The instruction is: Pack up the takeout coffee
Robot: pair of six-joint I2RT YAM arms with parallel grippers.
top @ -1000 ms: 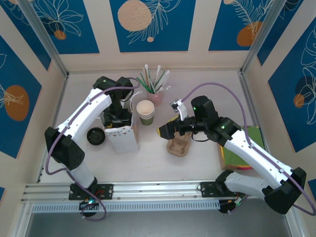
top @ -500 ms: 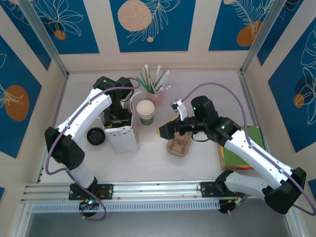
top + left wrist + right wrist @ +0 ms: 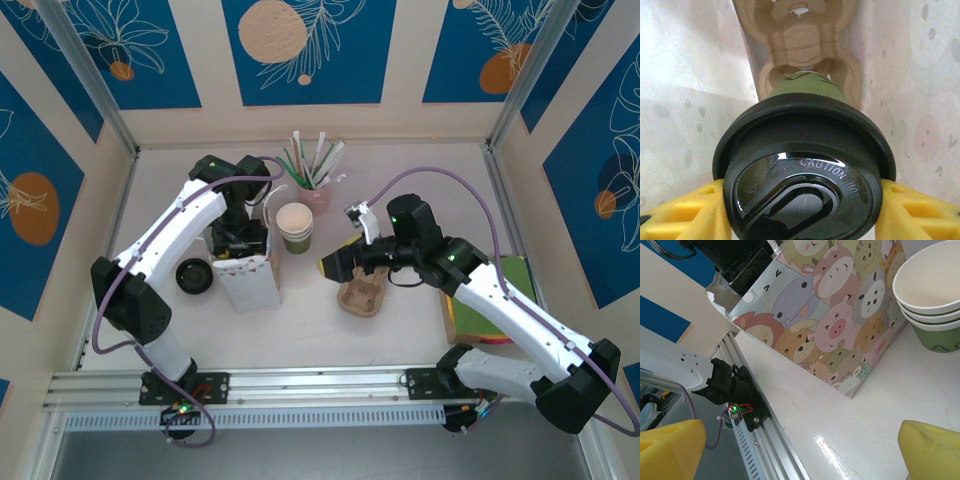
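Note:
In the left wrist view the takeout coffee (image 3: 805,165), a green cup with a black lid, sits between my yellow fingers (image 3: 685,210). My left gripper (image 3: 802,212) is shut on the sides of its lid. The cup hangs inside the paper bag (image 3: 695,75), its base over a pocket of a cardboard cup carrier (image 3: 802,40) on the bag's floor. From above, my left gripper (image 3: 240,238) reaches down into the open top of the bag (image 3: 250,282). My right gripper (image 3: 340,265) stands open beside a second cardboard carrier (image 3: 362,296), with nothing between its fingers.
A stack of lidless green cups (image 3: 295,228) stands right of the bag, a pink cup of straws (image 3: 316,192) behind it. A loose black lid (image 3: 193,277) lies left of the bag. Green and yellow sheets (image 3: 500,300) lie at the right. The cartoon-printed bag (image 3: 840,315) fills the right wrist view's top.

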